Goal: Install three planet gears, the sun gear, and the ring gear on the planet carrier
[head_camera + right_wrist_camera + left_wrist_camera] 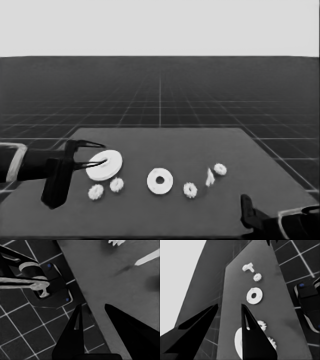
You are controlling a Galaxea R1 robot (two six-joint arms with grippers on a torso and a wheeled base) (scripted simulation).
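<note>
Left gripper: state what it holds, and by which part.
Nothing. The left gripper waits, fingers apart, over the larger round part, which lies on the table unheld.

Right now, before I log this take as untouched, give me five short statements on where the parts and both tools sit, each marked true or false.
1. All four small gears are already stacked on the smaller round part. False: they lie loose on the table.
2. The left tool is over the larger round part. True.
3. Two small gears lie beside the larger round part. True.
4. The right tool is over the smaller round part. False: it is at the table's near right corner.
5. The thin white piece lies between two gears. True.
</note>
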